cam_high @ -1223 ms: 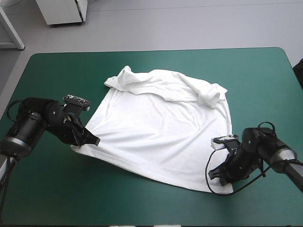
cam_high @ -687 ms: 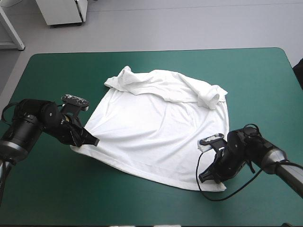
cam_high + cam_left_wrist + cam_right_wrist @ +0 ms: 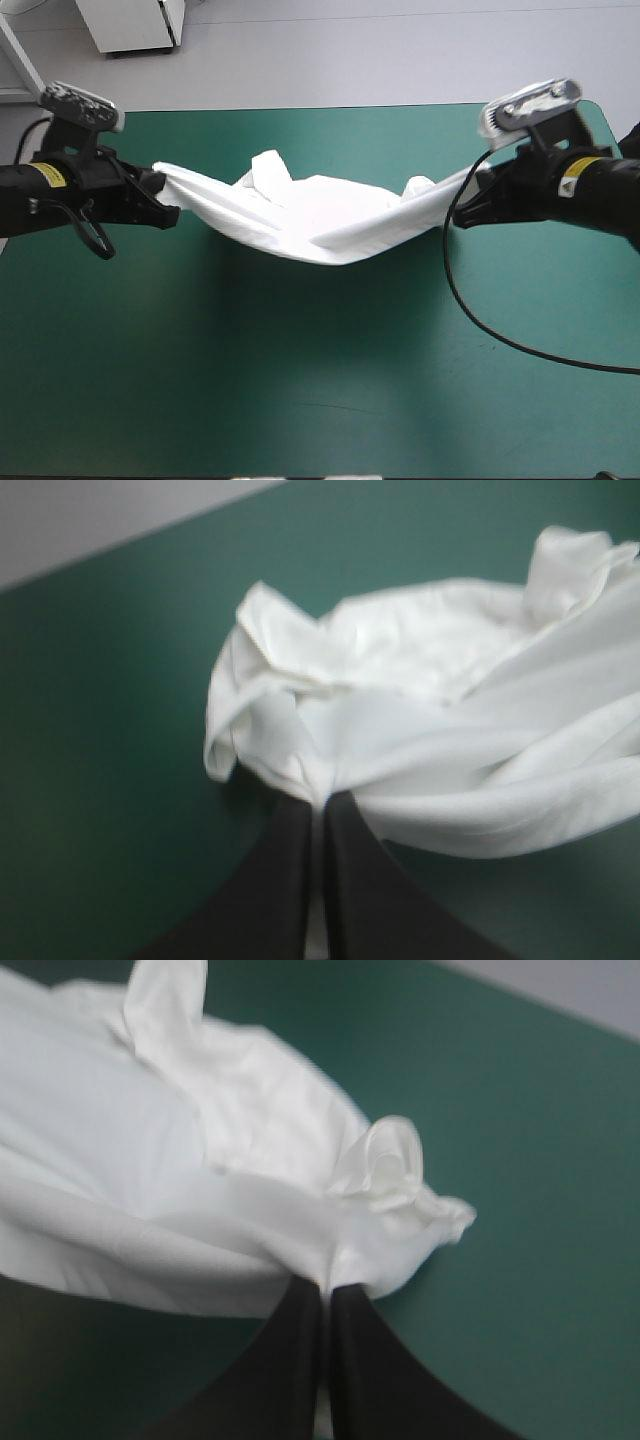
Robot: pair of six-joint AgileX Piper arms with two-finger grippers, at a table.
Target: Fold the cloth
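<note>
The white T-shirt [image 3: 310,215] hangs stretched between both arms over the far half of the teal-green table, sagging in the middle, its far part still resting near the table's far edge. My left gripper [image 3: 165,200] is shut on one hem corner at the left; the pinched cloth [image 3: 330,770] bunches right at its fingertips [image 3: 322,805]. On the right, my right gripper [image 3: 468,205] is shut on the other hem corner. The T-shirt [image 3: 200,1160] spreads ahead of that gripper [image 3: 325,1290], with a rolled sleeve beside the fingertips.
The near half of the teal-green table [image 3: 300,380] lies bare under the lifted cloth. A black cable loops down from the right arm over the table's right side. The table's far edge runs just behind the T-shirt.
Earlier the T-shirt lay flat with both grippers low at its near hem corners. Both arms have since risen and swung toward the far edge, carrying the hem up and over.
</note>
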